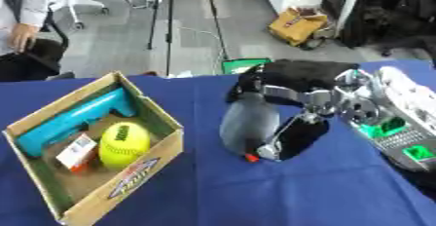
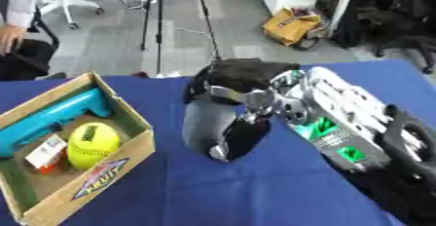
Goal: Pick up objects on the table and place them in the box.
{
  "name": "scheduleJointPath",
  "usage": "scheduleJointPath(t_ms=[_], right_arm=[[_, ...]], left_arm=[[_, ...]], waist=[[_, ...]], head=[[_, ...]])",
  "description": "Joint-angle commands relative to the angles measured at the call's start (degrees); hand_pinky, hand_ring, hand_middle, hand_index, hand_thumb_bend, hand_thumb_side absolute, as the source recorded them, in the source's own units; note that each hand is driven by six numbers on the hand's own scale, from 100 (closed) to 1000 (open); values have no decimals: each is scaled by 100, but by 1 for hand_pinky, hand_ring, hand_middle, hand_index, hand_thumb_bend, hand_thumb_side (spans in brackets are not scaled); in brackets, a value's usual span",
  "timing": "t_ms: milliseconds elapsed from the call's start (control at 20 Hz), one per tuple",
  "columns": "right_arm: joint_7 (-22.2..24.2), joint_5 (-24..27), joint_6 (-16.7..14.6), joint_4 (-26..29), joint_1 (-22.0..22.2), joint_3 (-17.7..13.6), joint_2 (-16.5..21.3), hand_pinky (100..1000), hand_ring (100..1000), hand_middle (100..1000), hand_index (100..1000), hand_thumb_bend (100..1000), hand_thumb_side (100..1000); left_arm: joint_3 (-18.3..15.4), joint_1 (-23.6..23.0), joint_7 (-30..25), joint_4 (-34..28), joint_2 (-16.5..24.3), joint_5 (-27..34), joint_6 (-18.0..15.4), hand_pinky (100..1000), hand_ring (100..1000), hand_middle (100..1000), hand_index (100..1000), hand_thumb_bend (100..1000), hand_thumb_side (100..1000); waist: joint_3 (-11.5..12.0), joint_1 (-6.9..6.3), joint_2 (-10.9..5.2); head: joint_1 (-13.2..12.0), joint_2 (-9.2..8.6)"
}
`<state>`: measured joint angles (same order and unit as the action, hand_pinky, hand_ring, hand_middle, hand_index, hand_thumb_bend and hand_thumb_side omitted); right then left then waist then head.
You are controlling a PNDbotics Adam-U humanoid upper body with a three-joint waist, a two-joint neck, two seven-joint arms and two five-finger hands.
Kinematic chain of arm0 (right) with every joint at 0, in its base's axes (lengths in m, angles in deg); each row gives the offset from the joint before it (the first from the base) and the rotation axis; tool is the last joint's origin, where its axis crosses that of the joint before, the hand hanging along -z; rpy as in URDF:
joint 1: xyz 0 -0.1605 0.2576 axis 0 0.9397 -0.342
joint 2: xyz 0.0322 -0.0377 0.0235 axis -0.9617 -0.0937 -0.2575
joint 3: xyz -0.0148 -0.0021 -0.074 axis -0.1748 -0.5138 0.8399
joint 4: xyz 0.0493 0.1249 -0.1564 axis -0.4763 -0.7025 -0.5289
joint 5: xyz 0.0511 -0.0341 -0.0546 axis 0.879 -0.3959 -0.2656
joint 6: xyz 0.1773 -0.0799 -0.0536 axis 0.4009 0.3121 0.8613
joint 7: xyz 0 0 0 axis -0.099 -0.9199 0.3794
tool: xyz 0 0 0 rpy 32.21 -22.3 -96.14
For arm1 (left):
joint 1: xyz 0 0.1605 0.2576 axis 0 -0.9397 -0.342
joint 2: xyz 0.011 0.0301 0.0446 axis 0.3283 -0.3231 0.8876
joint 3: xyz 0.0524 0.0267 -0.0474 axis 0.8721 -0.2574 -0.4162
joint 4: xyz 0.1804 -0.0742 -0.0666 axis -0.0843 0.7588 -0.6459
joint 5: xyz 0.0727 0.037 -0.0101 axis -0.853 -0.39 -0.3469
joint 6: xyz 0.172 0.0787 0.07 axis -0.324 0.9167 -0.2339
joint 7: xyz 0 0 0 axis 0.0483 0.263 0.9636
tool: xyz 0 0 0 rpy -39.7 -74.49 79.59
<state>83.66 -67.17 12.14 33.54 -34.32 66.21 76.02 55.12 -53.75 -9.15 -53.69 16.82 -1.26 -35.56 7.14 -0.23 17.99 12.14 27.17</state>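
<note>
Right hand (image 1: 281,101) enters from 3 o'clock, fingers curled round a grey object (image 1: 248,122) at table (image 1: 255,191) centre; a small red tip shows at its lower end. Whether it is lifted or resting cannot be told. Box (image 1: 162,147) sits at 9 o'clock, holding a teal tool (image 1: 72,120), a yellow ball (image 1: 124,144) and a small white-and-orange carton (image 1: 77,152). Ball and carton touch.
</note>
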Motion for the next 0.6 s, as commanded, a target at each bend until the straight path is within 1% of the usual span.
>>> scheduleJointPath(t_ms=[50, 400, 600], right_arm=[[181, 117, 236, 104, -181, -123, 181, 136, 576, 551, 510, 100, 167], [297, 324, 433, 90, -412, -141, 183, 121, 563, 535, 506, 100, 182], [287, 405, 530, 6, -523, -155, 149, 117, 559, 533, 506, 100, 185]], left_arm=[[-19, 63, 4, -85, 181, 17, -2, 1000, 915, 977, 858, 100, 852], [-8, 89, -4, -85, 209, 10, -11, 1000, 915, 977, 858, 100, 850], [-4, 106, -5, -85, 221, 11, -17, 1000, 915, 977, 858, 100, 851]], waist=[[23, 13, -136], [137, 66, -101], [193, 96, -76]], head=[[17, 12], [69, 7], [85, -23]])
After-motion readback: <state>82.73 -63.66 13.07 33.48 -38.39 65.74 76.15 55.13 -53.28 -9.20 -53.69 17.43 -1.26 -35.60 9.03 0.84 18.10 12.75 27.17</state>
